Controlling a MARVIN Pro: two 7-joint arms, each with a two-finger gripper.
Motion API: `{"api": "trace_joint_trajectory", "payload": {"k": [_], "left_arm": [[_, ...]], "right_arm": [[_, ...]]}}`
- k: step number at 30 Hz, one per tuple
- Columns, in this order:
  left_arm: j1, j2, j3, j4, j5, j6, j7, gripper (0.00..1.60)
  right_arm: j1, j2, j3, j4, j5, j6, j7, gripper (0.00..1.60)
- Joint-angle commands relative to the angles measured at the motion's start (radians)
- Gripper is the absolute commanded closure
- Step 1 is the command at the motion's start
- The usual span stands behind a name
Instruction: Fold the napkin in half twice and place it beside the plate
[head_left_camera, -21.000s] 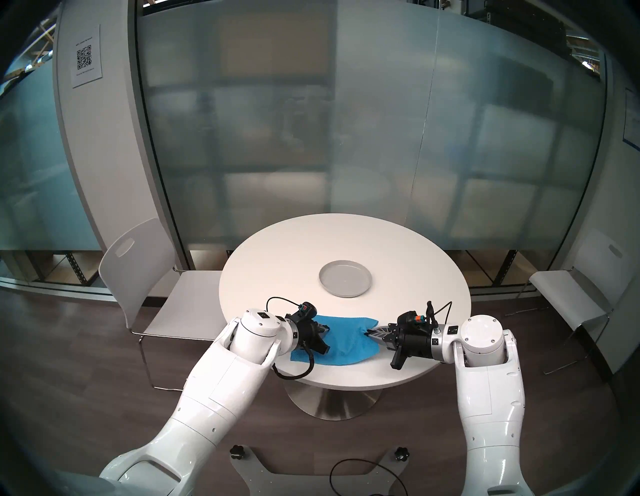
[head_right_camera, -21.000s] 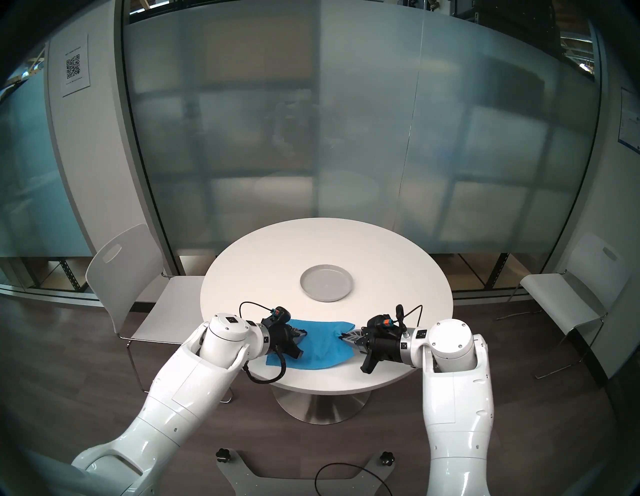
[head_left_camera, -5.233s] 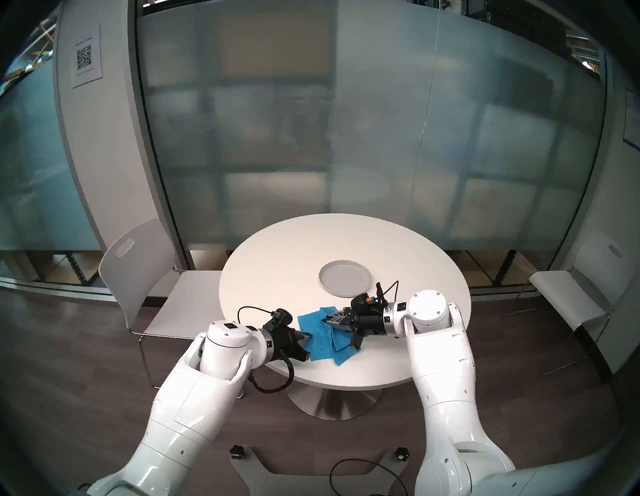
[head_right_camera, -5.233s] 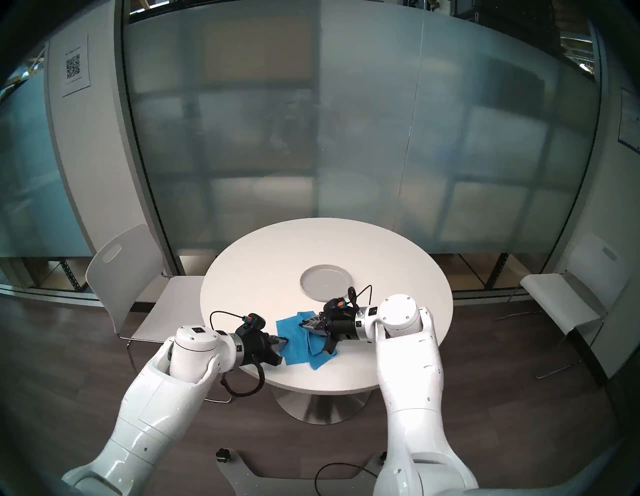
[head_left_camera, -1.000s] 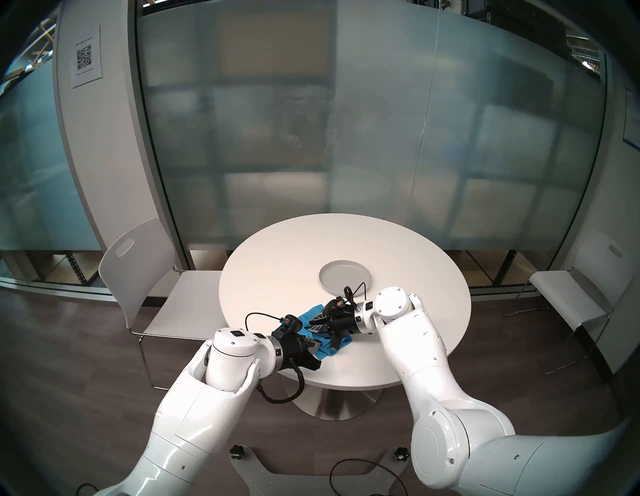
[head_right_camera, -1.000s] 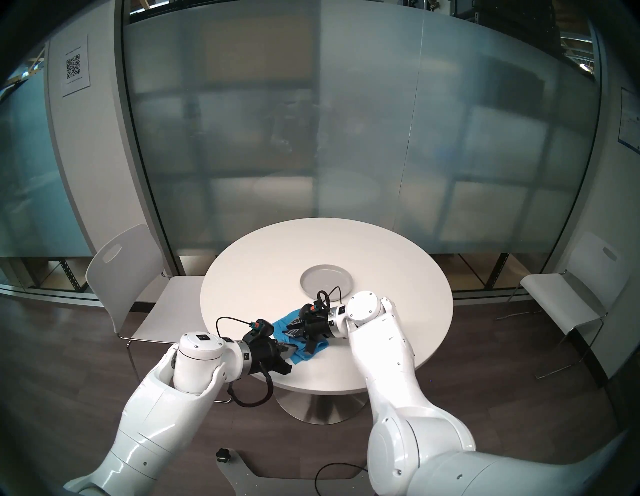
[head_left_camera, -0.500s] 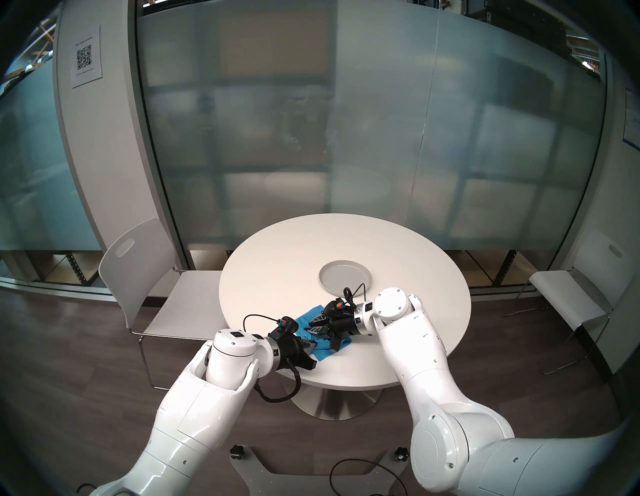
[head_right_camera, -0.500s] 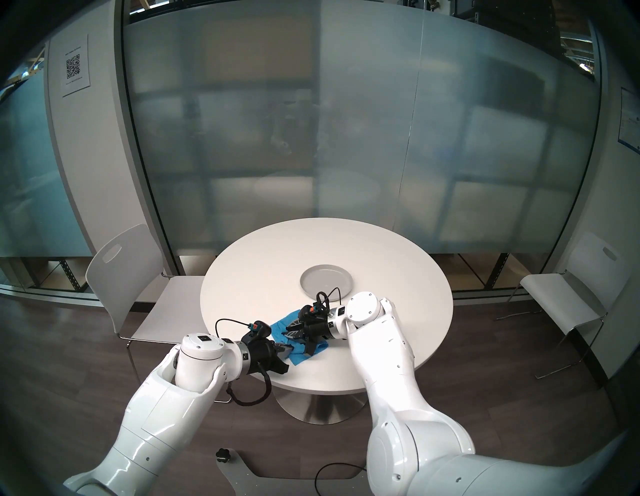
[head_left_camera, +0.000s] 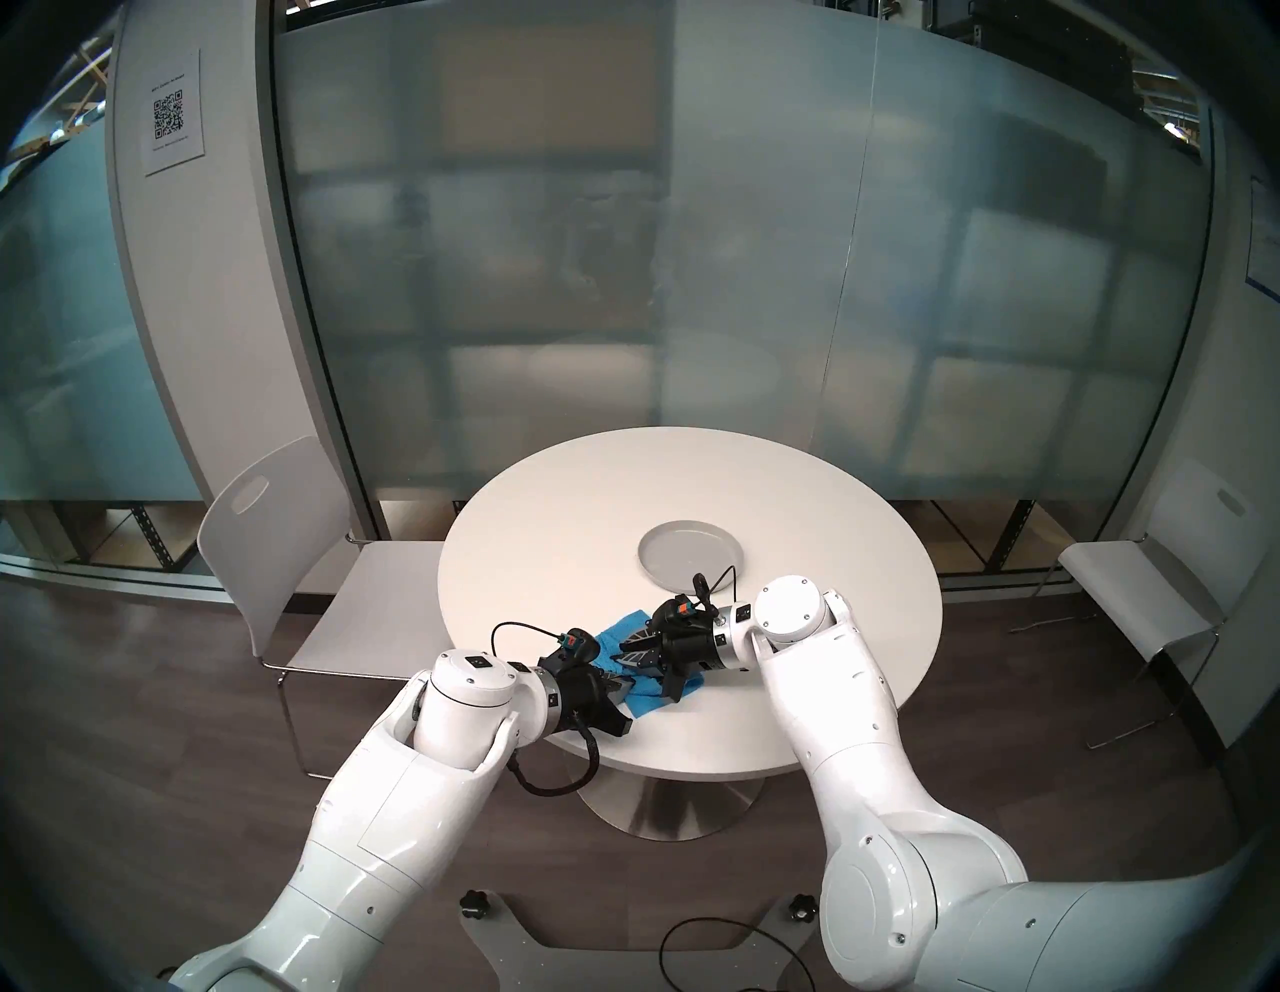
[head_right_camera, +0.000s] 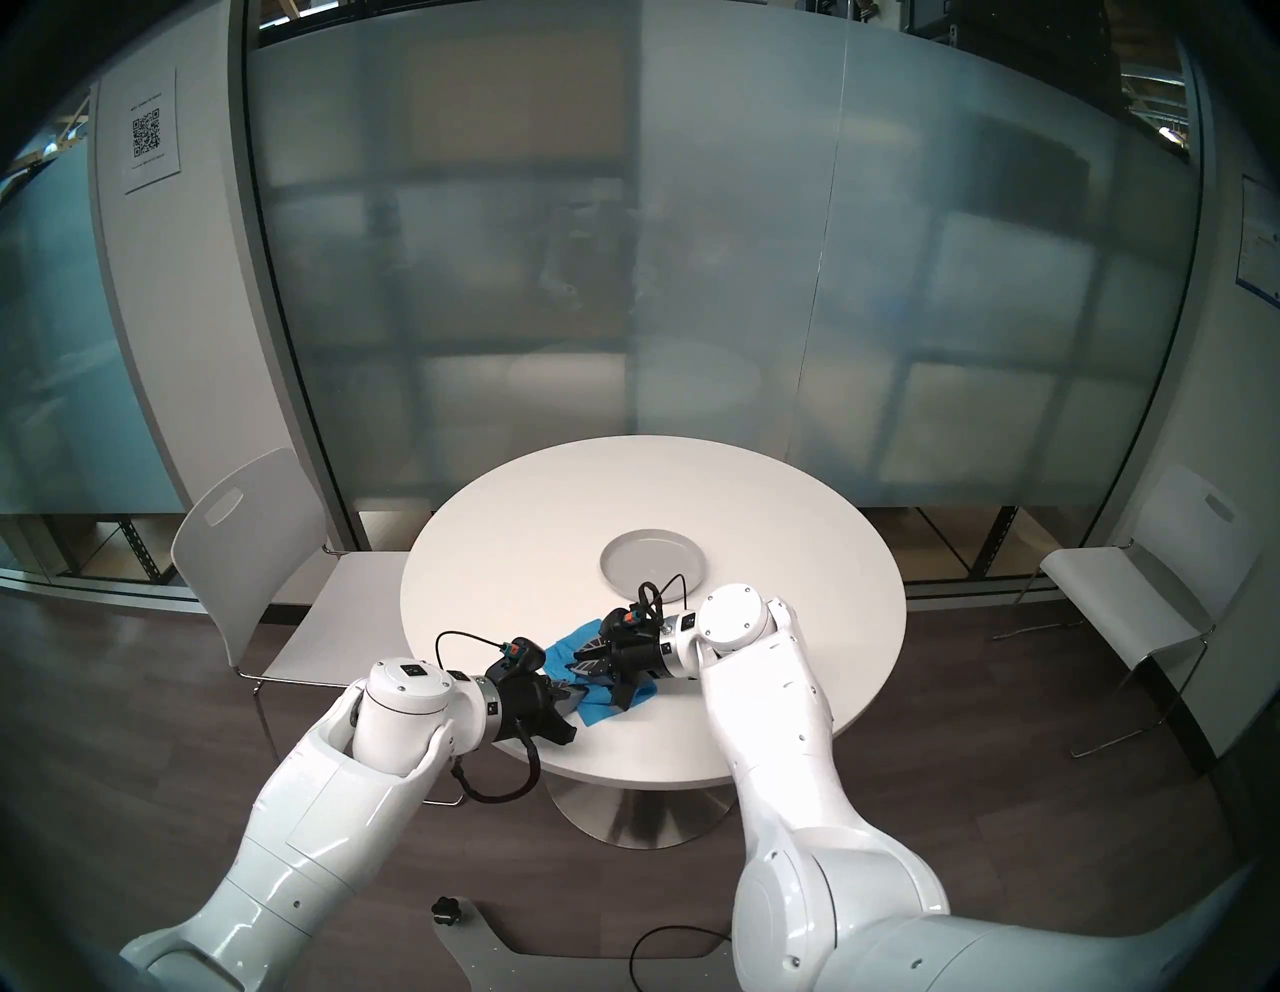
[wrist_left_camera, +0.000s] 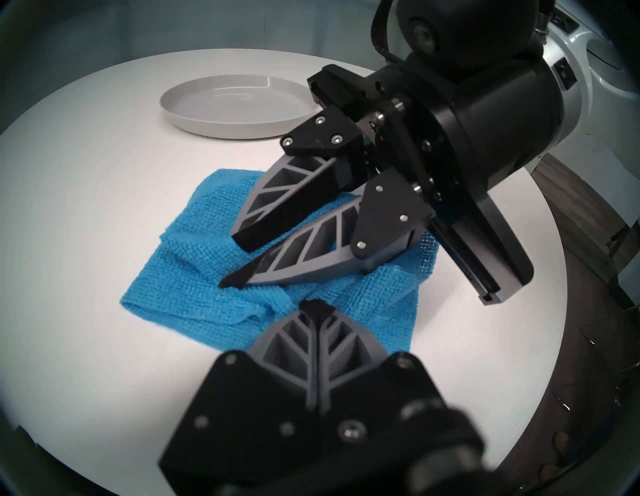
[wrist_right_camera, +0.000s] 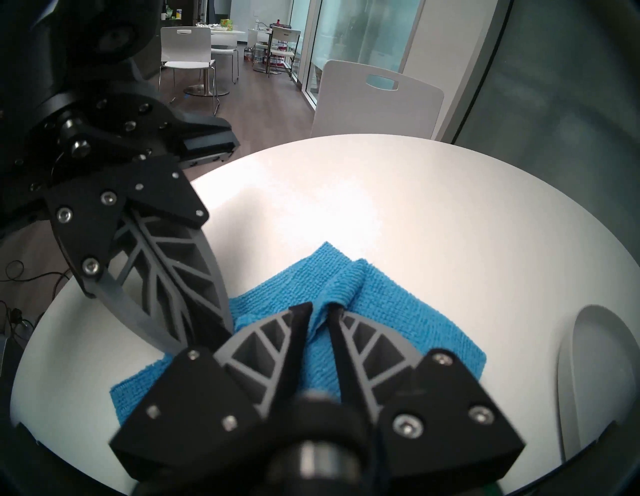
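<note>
The left gripper (wrist_left_camera: 314, 306) has its jaws pressed together, tips on the napkin's (wrist_left_camera: 194, 277) near edge. The right gripper (wrist_right_camera: 318, 311), jaws slightly apart, pinches a raised fold of it.

fuzzy blue terry napkin (wrist_left_camera: 194, 287); smooth glossy grey plate (wrist_left_camera: 207, 121); smooth matt white table (wrist_left_camera: 86, 194).

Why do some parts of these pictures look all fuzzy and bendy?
Left wrist view: the left end effector sits too close, so its base blurs, while the napkin stays sharp. Right wrist view: glare whitens the table. Head views: the fisheye lens bends the walls, with dark corners.
</note>
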Motion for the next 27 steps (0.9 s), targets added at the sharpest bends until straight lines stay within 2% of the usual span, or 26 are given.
{"api": "trace_joint_trajectory", "payload": {"k": [1, 8, 22, 27], "left_arm": [[-0.008, 0.002, -0.004, -0.002, 0.001, 0.008, 0.001, 1.60], [-0.007, 0.001, -0.006, -0.007, 0.000, 0.010, 0.002, 1.60], [-0.001, -0.005, -0.015, -0.019, 0.001, 0.011, 0.002, 1.60], [-0.002, -0.006, -0.014, -0.021, 0.000, 0.013, 0.002, 1.60]], "right_arm": [[0.014, -0.021, 0.014, -0.074, 0.034, 0.006, 0.029, 0.74], [0.004, -0.032, 0.027, -0.114, 0.043, 0.020, 0.061, 0.61], [-0.010, -0.029, 0.003, -0.135, 0.022, 0.035, 0.125, 0.72], [-0.022, -0.027, -0.001, -0.151, 0.019, 0.040, 0.141, 0.70]]}}
